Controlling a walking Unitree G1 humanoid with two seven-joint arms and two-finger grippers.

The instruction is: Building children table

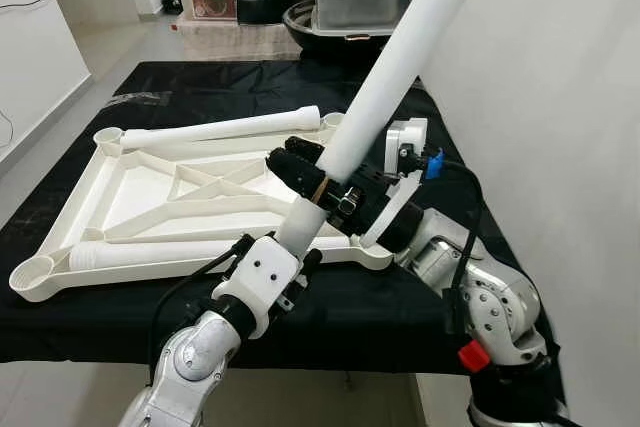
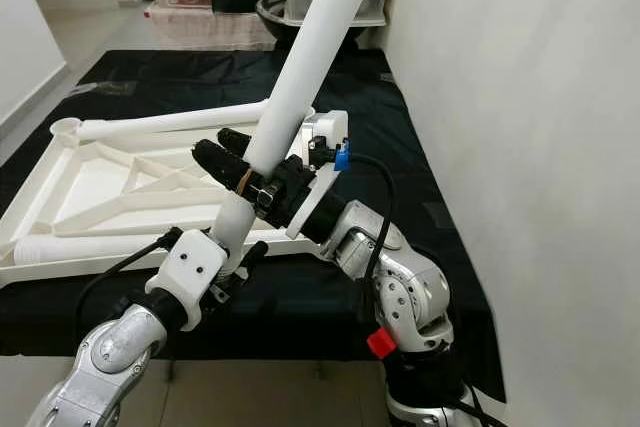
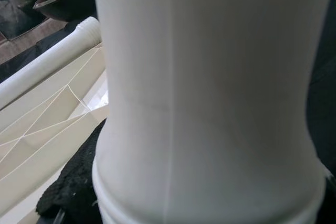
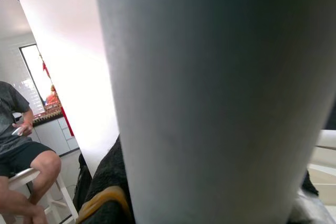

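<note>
Leg (image 1: 400,57) tilted above tabletop frame (image 1: 150,197), which lies upside down on black table (image 1: 400,307). Left pincer (image 1: 290,247) clenched on leg's lower end, right pincer (image 1: 320,175) clenched just above it.

Advice: bring leg upright over frame's near corner socket, seat end squarely, no forcing.

Two more legs (image 1: 220,129) lie on frame.

Right wrist view adds seated person (image 4: 21,150); head views lack this.
</note>
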